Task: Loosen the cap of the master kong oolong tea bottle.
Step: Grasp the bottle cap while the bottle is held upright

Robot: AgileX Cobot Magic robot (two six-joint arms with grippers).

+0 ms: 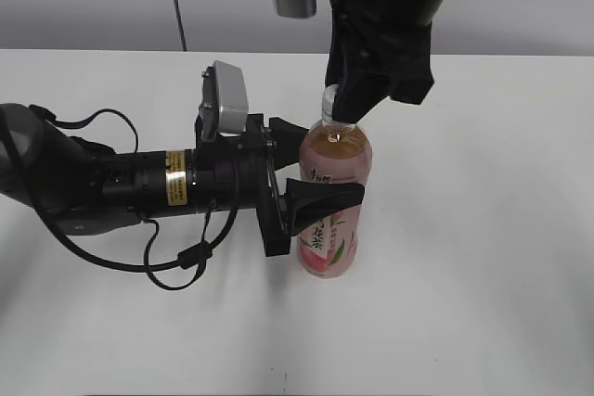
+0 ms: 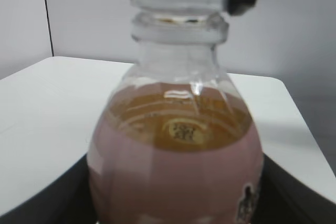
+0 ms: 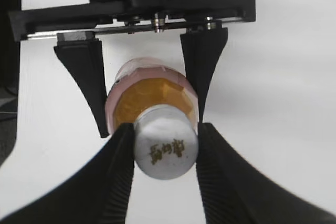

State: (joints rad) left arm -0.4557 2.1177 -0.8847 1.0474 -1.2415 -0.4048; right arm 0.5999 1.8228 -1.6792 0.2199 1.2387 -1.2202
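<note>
Master kong oolong tea bottle (image 1: 335, 199) stands upright mid-surface (image 1: 483, 257), long axis vertical, its body clamped between the fingers of the left end effector (image 1: 311, 173), which reaches in level from the left. Right end effector (image 3: 165, 150) descends from above, its two pads closed against opposite sides of the white cap (image 3: 166, 149). Bare surface lies open right and front; far edge meets the wall.

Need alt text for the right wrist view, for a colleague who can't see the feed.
Looking straight down, the right gripper has its two dark ribbed fingers pressed on either side of the white cap of the tea bottle. Below, the left gripper brackets the bottle's body on the white table.
</note>
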